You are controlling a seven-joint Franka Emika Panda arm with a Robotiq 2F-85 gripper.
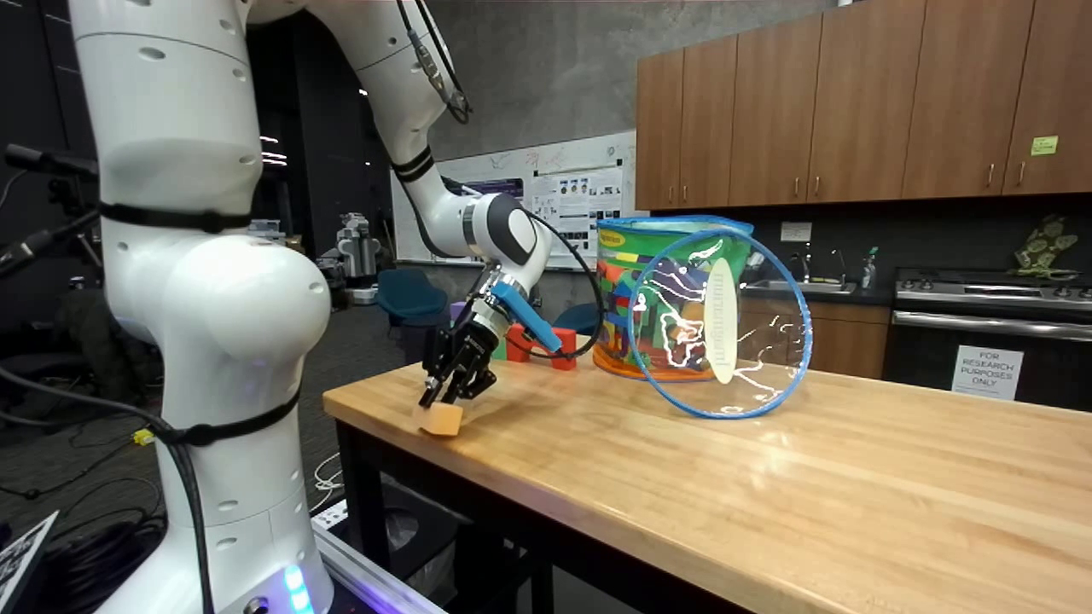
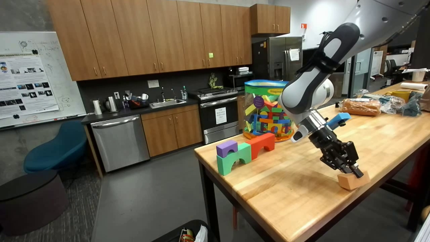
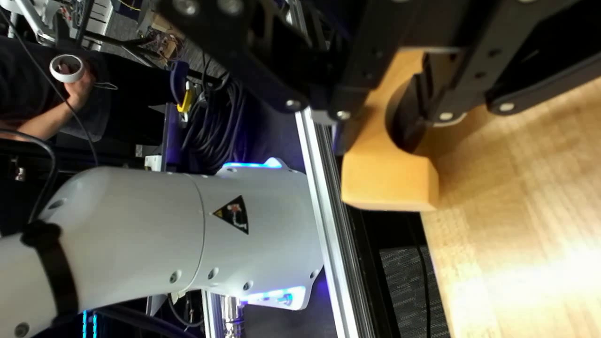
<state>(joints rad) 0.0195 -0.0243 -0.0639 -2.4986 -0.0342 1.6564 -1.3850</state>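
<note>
I operate one claw (image 3: 374, 136), clamped on one orange arch (image 3: 387, 180) at the edge of the desk (image 2: 285, 188). Elsewhere on it, I count one purple arch (image 2: 225, 146) atop one green arch (image 2: 242, 153), one red arch (image 2: 258, 143) alongside.

The table (image 2: 285, 201) is wooden. On it stand a green arch (image 2: 244, 154), a red arch (image 2: 260, 142) and a clear tub (image 2: 258, 89).

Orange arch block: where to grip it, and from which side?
I'd pinch the orange arch block across its narrow middle, coming down from above: one jaw in the curved cutout, the other on the opposite outer face. The cutout thins it there, and the thicker ends should limit slipping. The tool holds it that way now, angled down.
</note>
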